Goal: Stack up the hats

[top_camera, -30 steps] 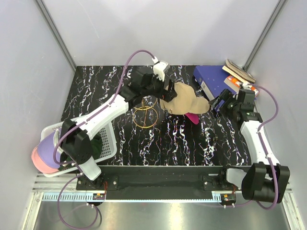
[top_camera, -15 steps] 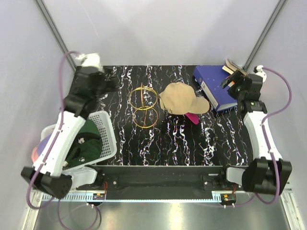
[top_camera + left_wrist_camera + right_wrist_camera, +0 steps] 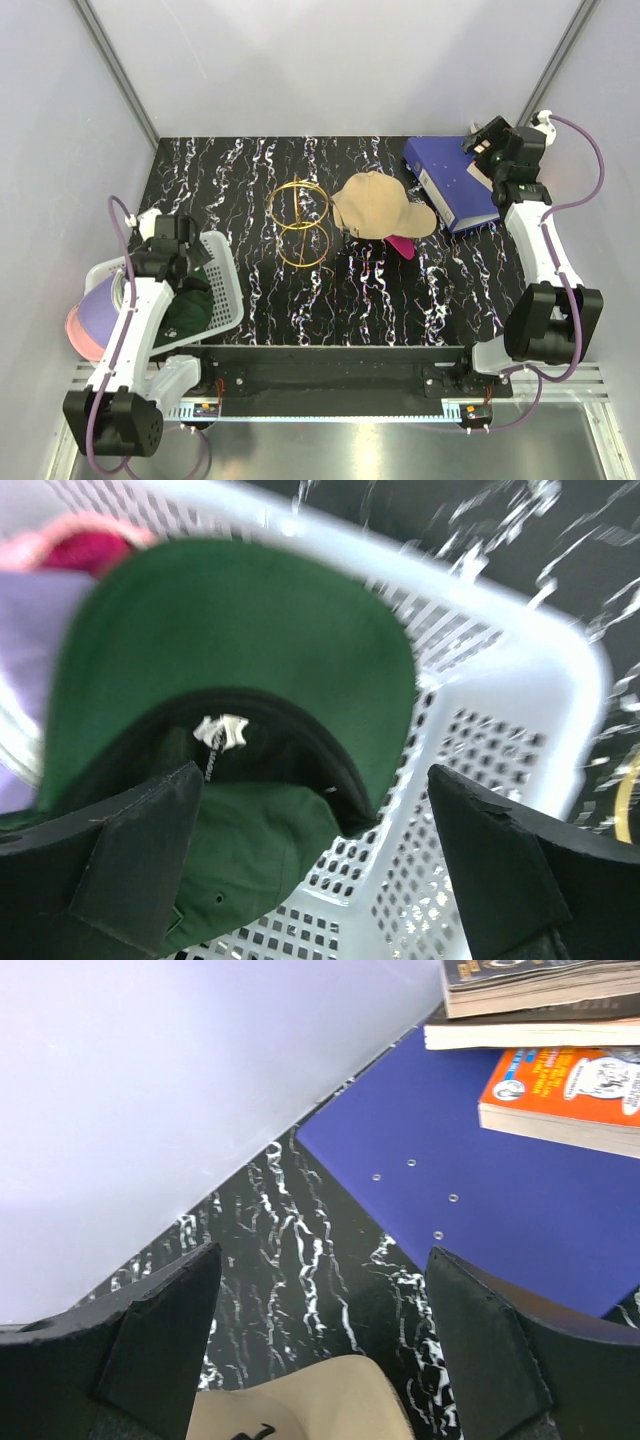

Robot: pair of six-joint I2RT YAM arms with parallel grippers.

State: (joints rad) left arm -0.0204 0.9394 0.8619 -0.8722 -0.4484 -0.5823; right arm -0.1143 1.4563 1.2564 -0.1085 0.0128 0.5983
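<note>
On the black marbled table (image 3: 400, 300), five caps in all. At the middle, one tan cap (image 3: 378, 208) lying over one magenta cap (image 3: 403, 246), with only a sliver of magenta showing under the tan brim. At the near left, one white mesh basket (image 3: 225, 270) with one dark green cap (image 3: 186, 308) inside, brim underside up in the left wrist view. Hard against the basket's left side, one lavender cap (image 3: 97, 300) and one light pink cap (image 3: 78, 332), the pink nearest the table's edge; in or out of the basket, cannot tell. Just left of the tan cap, gold wire rings (image 3: 300, 222), two loops as seen from above. At the far right, one blue binder (image 3: 445, 185) bearing what look like three books (image 3: 560, 1085).

Two arms, two grippers. Left gripper (image 3: 178, 255) above the basket, over the dark green cap, jaws spread wide, holding nothing. Right gripper (image 3: 490, 135) above the binder, jaws likewise spread, empty, well apart from every cap.
</note>
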